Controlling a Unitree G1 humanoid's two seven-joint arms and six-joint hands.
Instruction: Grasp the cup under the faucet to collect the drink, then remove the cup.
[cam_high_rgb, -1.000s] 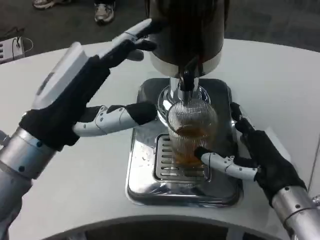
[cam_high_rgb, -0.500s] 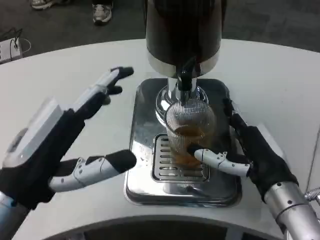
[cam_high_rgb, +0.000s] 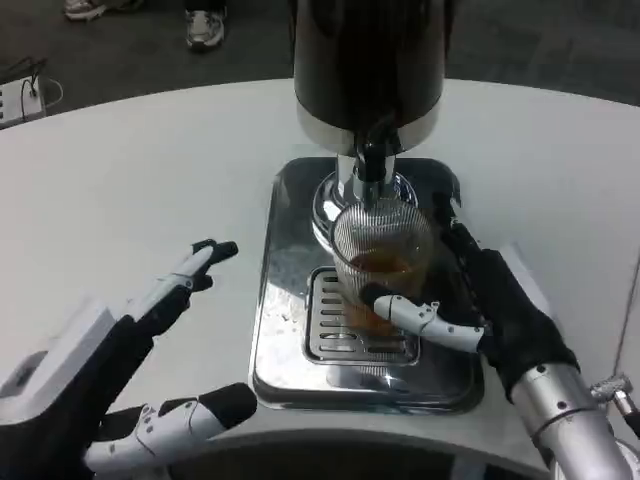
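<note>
A ribbed clear cup (cam_high_rgb: 382, 262) stands on the drip grate under the black faucet (cam_high_rgb: 371, 152) of a dark drink dispenser (cam_high_rgb: 366, 65). Amber drink fills its lower part. My right hand (cam_high_rgb: 490, 310) reaches open around the cup from the right, thumb across its front near the base and fingers behind its right side. My left hand (cam_high_rgb: 110, 385) hovers open at the lower left over the table, fingers spread, away from the dispenser.
The dispenser stands on a shiny chrome base tray (cam_high_rgb: 285, 340) with a slotted grate (cam_high_rgb: 335, 335). The white round table (cam_high_rgb: 150, 190) extends all around, its near edge at the bottom. Feet of people show on the floor at the top left.
My left hand has pulled back from the dispenser's body down to the lower left. My right hand has moved in a little more around the cup, which stays under the faucet.
</note>
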